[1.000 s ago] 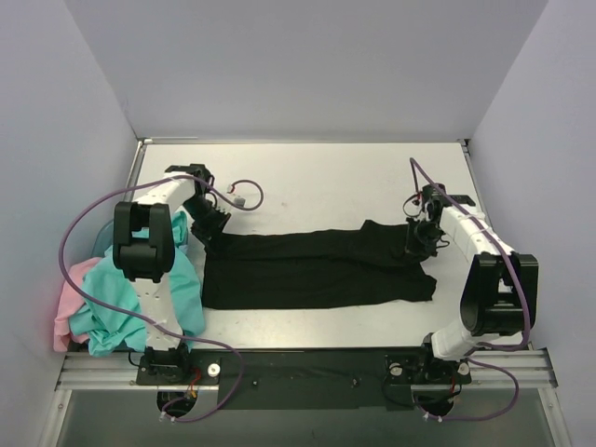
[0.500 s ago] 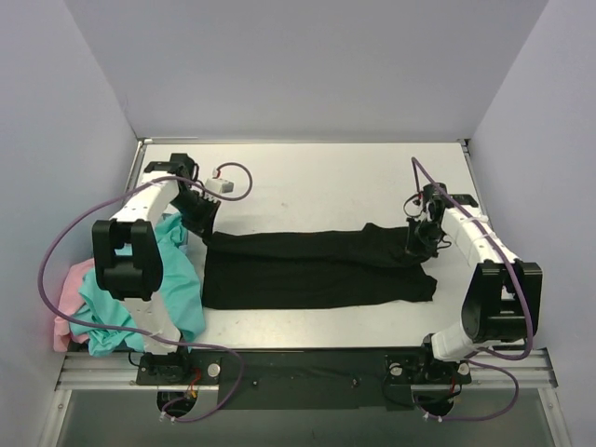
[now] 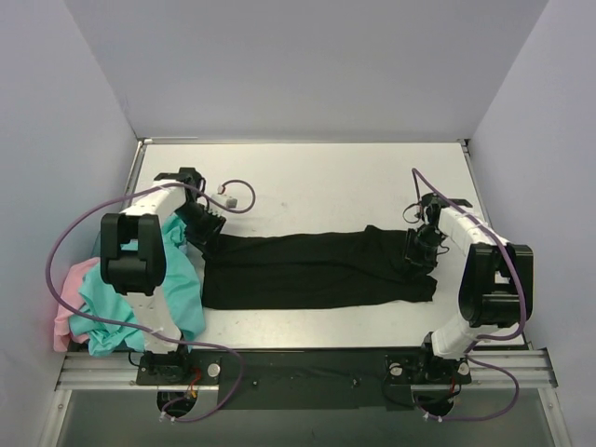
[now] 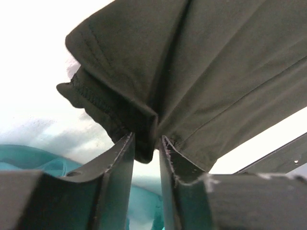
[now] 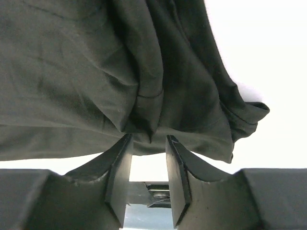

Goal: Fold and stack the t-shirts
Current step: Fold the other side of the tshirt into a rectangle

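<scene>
Pale grey walls (image 3: 307,65) enclose a white worktop (image 3: 326,182) seen from above, with both arm bases on a rail at its near edge. A black t-shirt (image 3: 317,272) lies across the middle of the worktop as a long band running left to right, doubled lengthwise, its surface creased. The left tool (image 3: 207,233) sits at the band's left end and the right tool (image 3: 416,250) at its right end, each low on the cloth. In the left wrist view, the left tool (image 4: 145,143) has its fingers (image 4: 120,163) parted and opening, just letting go of a stitched, folded hem of the black t-shirt (image 4: 216,72), with teal cloth (image 4: 29,158) behind. In the right wrist view, the right tool (image 5: 148,139) has its fingers open at a bunched fold of the black t-shirt (image 5: 72,62), the rest of the cloth spreading away over the white surface. Crumpled teal t-shirts (image 3: 182,293) lie heaped at the worktop's left edge, just beside the black band, with a pink t-shirt (image 3: 67,300) on their outer side. Purple cables (image 3: 70,247) loop from both arms.
</scene>
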